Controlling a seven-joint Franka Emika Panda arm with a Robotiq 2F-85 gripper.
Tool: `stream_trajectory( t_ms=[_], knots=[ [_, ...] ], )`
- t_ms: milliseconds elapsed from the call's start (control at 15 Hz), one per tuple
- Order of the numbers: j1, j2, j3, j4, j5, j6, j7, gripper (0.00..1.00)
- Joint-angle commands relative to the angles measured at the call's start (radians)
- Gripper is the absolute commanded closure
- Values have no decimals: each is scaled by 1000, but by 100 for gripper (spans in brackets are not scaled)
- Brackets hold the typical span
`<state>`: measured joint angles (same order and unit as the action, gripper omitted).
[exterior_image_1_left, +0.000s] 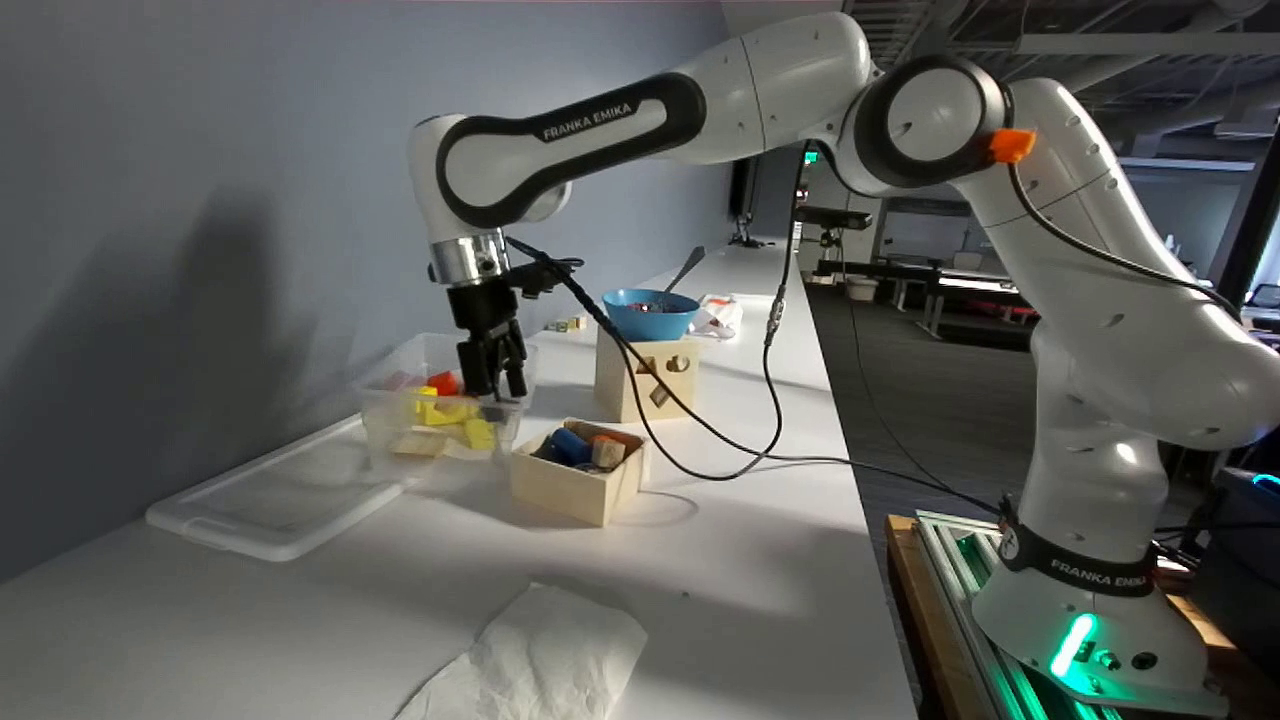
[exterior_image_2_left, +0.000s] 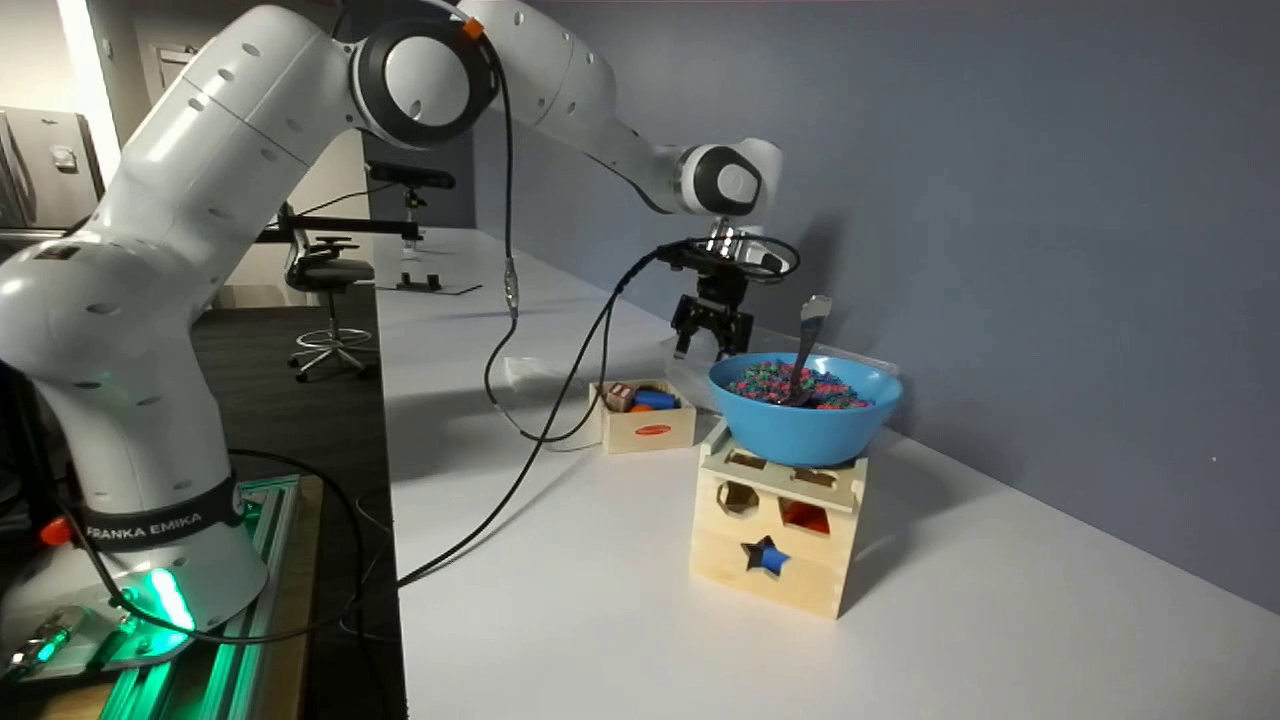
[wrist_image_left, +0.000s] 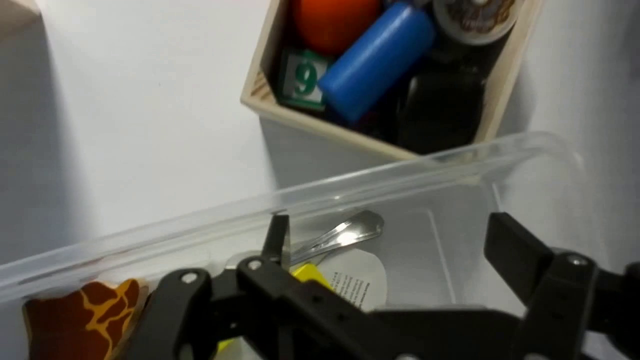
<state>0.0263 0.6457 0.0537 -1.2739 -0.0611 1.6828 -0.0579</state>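
Wrist view has the gripper with its fingers spread well apart, pointing down over a clear bin. Closest stuff is a shiny metal handle lying in the bin, its end showing between the fingertips, with a yellow block and a round label right by it, all partly hidden by the gripper. Can't tell whether one of the fingers is touching any of them, or how deep the tips sit. There's also a brown piece with orange squiggles in the bin, plus a red piece you can spot in an exterior view. Just beside the bin is a wooden tray with an orange piece, a blue cylinder, a number tile and some black thing I can't make out. A lid lies flat on the table near the bin, and there's a napkin closer to that camera. Both exterior views show a wooden box with a blue bowl on top, a utensil sticking up out of it.
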Motion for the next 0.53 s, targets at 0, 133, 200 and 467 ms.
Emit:
stream_trajectory(
  t_ms=[0, 133, 200, 467],
  knots=[
    [11, -91, 16, -94, 43, -98, -13, 0],
    [25, -104, 32, -97, 49, -140, -26, 0],
    [31, -109, 39, -97, 52, -160, -30, 0],
    [82, -90, 51, -57, 26, -184, -8, 0]
  ],
)
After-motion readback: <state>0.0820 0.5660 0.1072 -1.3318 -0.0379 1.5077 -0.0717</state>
